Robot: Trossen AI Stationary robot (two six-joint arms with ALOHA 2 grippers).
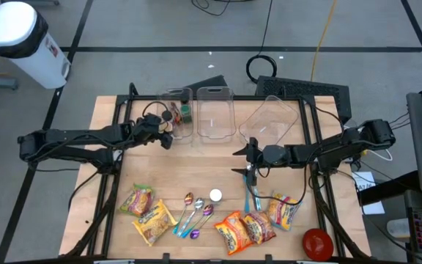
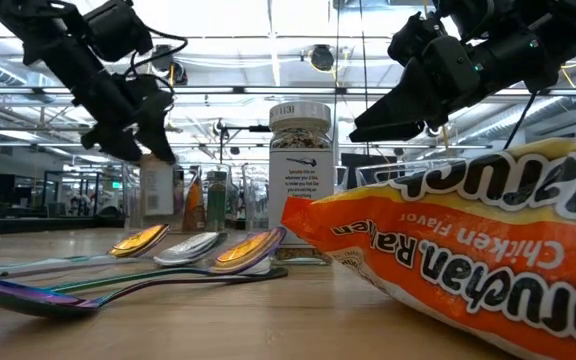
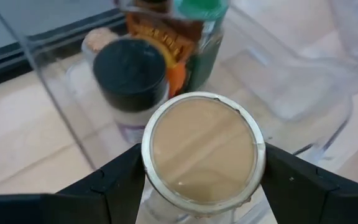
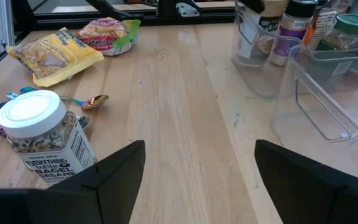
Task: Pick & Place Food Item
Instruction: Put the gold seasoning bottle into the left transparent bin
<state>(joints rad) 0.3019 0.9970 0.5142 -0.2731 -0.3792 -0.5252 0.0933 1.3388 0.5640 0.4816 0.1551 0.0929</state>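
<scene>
My left gripper (image 1: pixel 165 136) is shut on a jar with a tan lid (image 3: pixel 201 152), at the near left corner of a clear bin (image 1: pixel 176 111). Inside that bin stand a black-lidded jar (image 3: pixel 129 71) and a green-lidded jar (image 3: pixel 201 9). My right gripper (image 1: pixel 242 160) hovers open over the middle of the table with nothing between its fingers. A white-lidded seasoning jar (image 4: pixel 39 134) stands upright on its base on the wood nearby. Orange ramen packets (image 1: pixel 244 229) and yellow packets (image 1: pixel 145 209) lie flat near the front edge. My left gripper pinches the tan-lidded jar between its two fingers, which sit on opposite sides of the jar just under the lid's rim (image 3: pixel 151 165). The fingers come slanting down from the table's left. The jar stands upright with its lid up; its bottom is hidden.
Two more clear bins stand at the back, one upright (image 1: pixel 215 114) and one tilted (image 1: pixel 269 119). Several spoons (image 1: pixel 193 213) lie near the front, with blue utensils (image 1: pixel 252 194) and a red bowl (image 1: pixel 317 242) toward the right.
</scene>
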